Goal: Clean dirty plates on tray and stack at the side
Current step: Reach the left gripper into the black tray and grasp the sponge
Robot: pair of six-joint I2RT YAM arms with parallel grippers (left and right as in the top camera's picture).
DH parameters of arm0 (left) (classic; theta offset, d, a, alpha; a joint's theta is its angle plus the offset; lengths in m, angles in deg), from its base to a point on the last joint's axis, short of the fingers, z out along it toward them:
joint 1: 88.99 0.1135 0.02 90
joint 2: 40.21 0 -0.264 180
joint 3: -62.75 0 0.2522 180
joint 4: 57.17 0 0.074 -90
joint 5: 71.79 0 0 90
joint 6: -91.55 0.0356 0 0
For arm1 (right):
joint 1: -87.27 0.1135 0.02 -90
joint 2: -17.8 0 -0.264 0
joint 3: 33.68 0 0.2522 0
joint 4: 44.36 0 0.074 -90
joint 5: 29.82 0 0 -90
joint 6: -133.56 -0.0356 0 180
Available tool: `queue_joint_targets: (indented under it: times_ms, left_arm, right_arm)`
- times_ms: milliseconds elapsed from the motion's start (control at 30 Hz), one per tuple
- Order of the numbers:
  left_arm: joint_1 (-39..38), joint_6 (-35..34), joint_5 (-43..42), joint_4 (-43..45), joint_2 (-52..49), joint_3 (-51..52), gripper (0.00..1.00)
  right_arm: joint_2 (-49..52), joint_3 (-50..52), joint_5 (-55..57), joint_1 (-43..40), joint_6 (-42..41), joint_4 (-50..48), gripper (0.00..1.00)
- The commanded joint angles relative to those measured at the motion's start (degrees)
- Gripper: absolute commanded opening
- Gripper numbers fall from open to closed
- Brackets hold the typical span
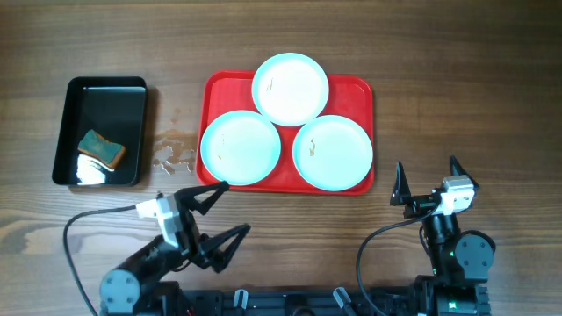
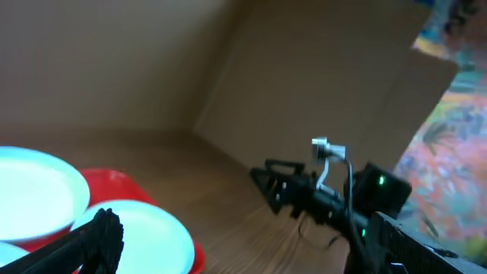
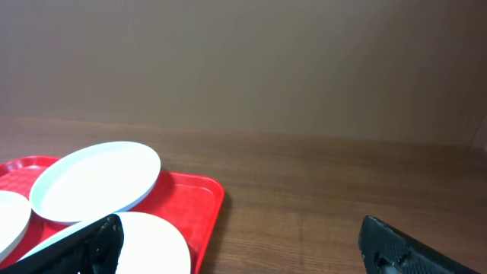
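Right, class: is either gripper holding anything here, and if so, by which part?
Nothing is held. The left gripper and the right gripper both have their fingers spread open with nothing between them; the three plates lie on the red tray.

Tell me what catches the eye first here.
A large red rectangular plastic tray sits mid-table, carrying three round pale mint-white plates with faint brown smudges. To its left, a small black rectangular tray holds a green-and-tan sponge. The left end effector and right end effector are open nearer the robot.
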Motion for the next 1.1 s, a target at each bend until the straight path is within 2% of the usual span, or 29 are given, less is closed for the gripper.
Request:
queue_joint_targets:
  times_ms: [0,100,200,267,367,467,533,633,700,900,1067]
  left_arm:
    - [2.4,4.4,8.0,-6.1,-2.0,-8.3,1.00]
    - [5.0,17.1,16.2,-23.5,-11.5,-20.5,1.00]
    - [6.4,23.8,28.9,-42.3,-26.7,-35.5,1.00]
    - [6.5,27.8,37.2,-55.4,-40.3,-48.0,1.00]
    - [6.5,32.0,39.2,-71.6,-57.4,-64.6,1.00]
    - [6.5,32.0,40.9,-80.3,-70.8,-75.3,1.00]
    - [6.7,29.6,45.1,-79.9,-76.4,-77.8,1.00]
    - [10.3,14.5,56.4,-78.6,-83.8,-79.2,1.00]
    - [14.6,10.8,55.1,-77.5,-88.3,-79.2,1.00]
    - [23.5,10.8,53.0,-73.6,-96.9,-79.2,1.00]
    - [24.2,14.2,54.3,-70.0,-102.4,-79.2,0.98]
  right_arm:
    - [0.0,0.1,0.3,0.0,0.7,-0.2,1.00]
    - [0.0,0.1,0.3,0.0,0.7,-0.2,1.00]
    - [0.0,0.1,0.3,0.0,0.7,-0.2,1.00]
    - [0.0,0.1,0.3,0.0,0.7,-0.2,1.00]
    - [0.0,0.1,0.3,0.0,0.7,-0.2,1.00]
    - [0.0,0.1,0.3,0.0,0.7,-0.2,1.00]
    - [0.0,0.1,0.3,0.0,0.7,-0.2,1.00]
    - [0.0,0.1,0.3,0.0,0.7,-0.2,1.00]
    - [0.0,0.1,0.3,0.0,0.7,-0.2,1.00]
    - [0.0,0.1,0.3,0.0,0.7,-0.2,1.00]
    - [0.0,0.1,0.3,0.0,0.7,-0.2,1.00]
